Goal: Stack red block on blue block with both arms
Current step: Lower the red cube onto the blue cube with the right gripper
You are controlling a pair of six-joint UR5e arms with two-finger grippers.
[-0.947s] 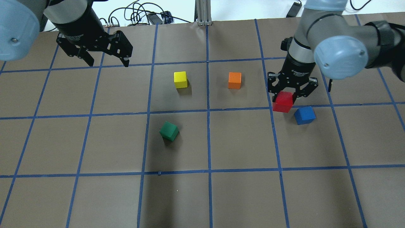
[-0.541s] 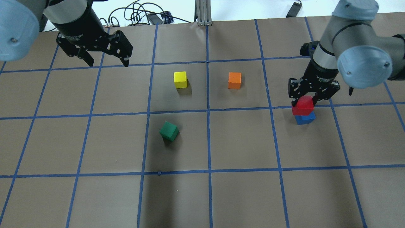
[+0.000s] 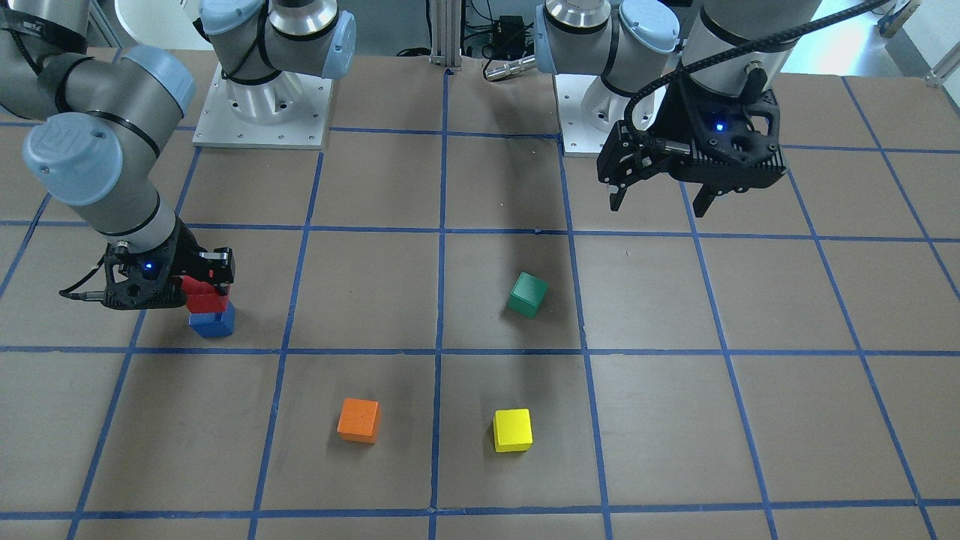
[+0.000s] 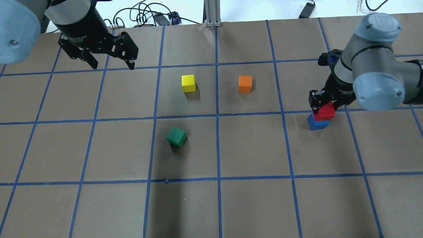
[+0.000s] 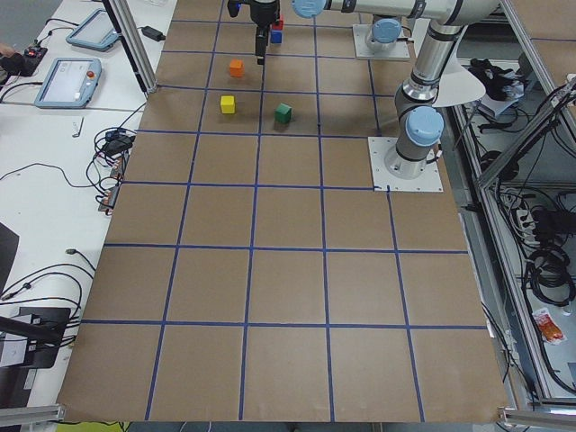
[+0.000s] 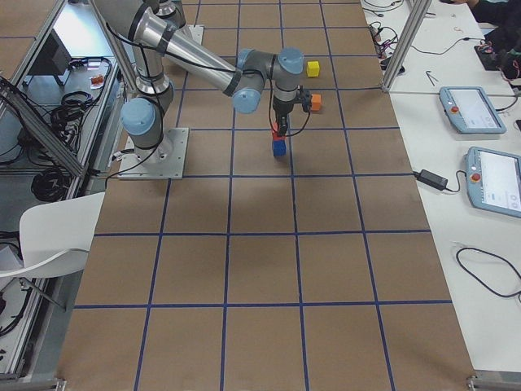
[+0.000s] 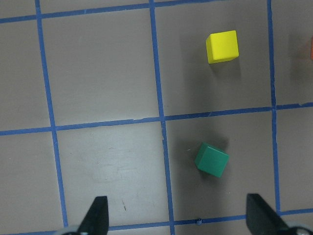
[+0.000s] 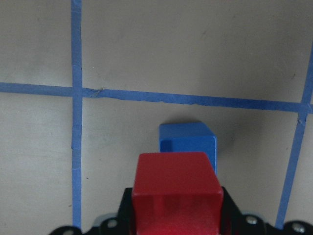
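My right gripper is shut on the red block and holds it over the blue block, which stands on the table at the right. In the front-facing view the red block sits right on top of the blue block, shifted slightly to one side; I cannot tell whether they touch. The right wrist view shows the red block between the jaws, with the blue block just below it. My left gripper is open and empty, high over the table's left side.
A yellow block and an orange block stand in the far middle squares. A green block stands turned, nearer the middle. The brown table carries a blue tape grid. Cables lie along the far edge.
My right gripper carried the red block to the right, from beside the blue block to over it, and came down lower. The left arm has not moved.
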